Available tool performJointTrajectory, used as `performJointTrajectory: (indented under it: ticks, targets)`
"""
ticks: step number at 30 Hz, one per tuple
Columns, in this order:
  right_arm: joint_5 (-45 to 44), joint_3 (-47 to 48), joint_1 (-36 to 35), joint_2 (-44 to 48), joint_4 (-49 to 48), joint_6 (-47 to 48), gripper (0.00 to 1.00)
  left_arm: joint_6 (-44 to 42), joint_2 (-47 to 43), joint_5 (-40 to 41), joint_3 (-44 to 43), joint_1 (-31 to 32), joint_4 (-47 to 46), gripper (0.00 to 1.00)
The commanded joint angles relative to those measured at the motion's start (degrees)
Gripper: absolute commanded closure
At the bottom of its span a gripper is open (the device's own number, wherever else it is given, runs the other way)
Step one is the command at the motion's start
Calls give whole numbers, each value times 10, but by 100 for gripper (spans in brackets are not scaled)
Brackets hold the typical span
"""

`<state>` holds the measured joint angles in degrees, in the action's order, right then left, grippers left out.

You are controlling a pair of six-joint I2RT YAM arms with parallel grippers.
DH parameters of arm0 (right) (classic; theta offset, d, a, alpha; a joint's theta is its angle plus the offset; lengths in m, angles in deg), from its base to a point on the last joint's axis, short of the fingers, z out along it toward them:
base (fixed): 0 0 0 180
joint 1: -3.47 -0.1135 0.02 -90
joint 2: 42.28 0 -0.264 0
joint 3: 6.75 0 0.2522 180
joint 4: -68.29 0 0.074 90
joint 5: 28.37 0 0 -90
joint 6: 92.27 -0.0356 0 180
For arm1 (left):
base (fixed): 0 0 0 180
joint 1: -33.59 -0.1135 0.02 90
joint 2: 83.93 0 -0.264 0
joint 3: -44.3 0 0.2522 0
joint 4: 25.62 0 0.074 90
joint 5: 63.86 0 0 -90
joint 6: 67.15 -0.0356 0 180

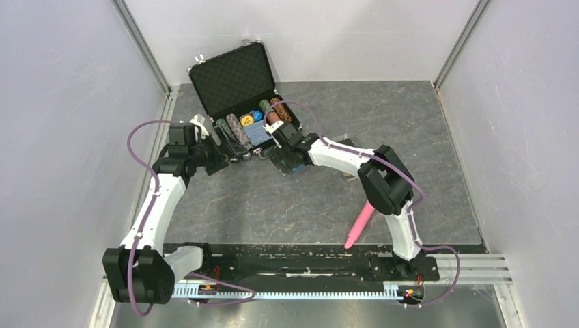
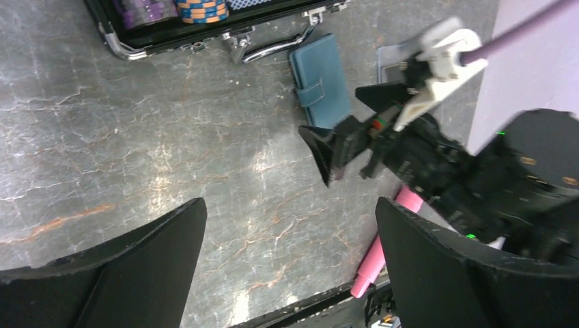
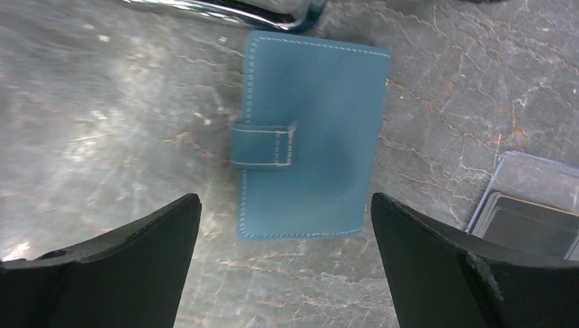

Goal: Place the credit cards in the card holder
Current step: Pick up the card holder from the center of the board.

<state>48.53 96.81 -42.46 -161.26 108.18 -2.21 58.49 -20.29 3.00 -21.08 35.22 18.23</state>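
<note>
The teal-blue card holder point(image 3: 314, 137) lies closed on the table, its strap fastened, just in front of the briefcase. It also shows in the left wrist view point(image 2: 321, 78) and from above point(image 1: 298, 168). My right gripper point(image 3: 285, 201) is open and empty, and hovers just above the holder's near edge; it also shows from above point(image 1: 287, 162) and in the left wrist view point(image 2: 351, 123). My left gripper point(image 2: 290, 208) is open and empty over bare table to the left point(image 1: 217, 164). Dark credit cards point(image 3: 529, 222) lie inside a clear plastic box to the right of the holder.
An open black chip briefcase point(image 1: 235, 78) with poker chips point(image 1: 239, 128) stands at the back; its chrome handle point(image 3: 225, 10) lies close to the holder. The clear box point(image 2: 396, 58) is beside the holder. A pink cylinder point(image 1: 360, 225) lies near the front edge.
</note>
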Motion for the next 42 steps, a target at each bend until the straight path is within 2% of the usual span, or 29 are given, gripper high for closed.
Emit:
performJointTrajectory:
  ticks: [1, 7, 10, 12, 14, 25, 30, 32, 37, 42]
  targets:
    - [-70, 23, 1, -22, 5, 17, 2, 29, -3, -31, -33, 0, -30, 0]
    - [-26, 37, 4, -69, 17, 17, 1, 27, 6, -33, -44, 0, -32, 0]
    - [14, 28, 17, -63, 13, 14, 13, 27, 5, -37, -50, 0, -33, 0]
    - [47, 20, 26, -53, 13, 14, 26, 26, 2, -39, -53, 0, -33, 0]
    - [88, 8, 36, -41, 11, 13, 42, 26, -3, -41, -56, 0, -35, 0]
    - [294, -57, 84, 67, -3, -27, 68, 43, -28, -61, -18, 0, -50, 0]
    - [363, -90, 108, 114, -15, -60, 92, 57, -33, -83, 18, 0, -65, 0]
    - [388, -94, 119, 128, -14, -69, 99, 62, -31, -95, 29, 0, -76, 0]
    - [498, -88, 159, 163, -17, -92, 100, 77, -13, -130, 48, 1, -122, 0]
    - [602, -84, 198, 199, -24, -123, 100, 130, 6, -179, 67, 1, -243, 0]
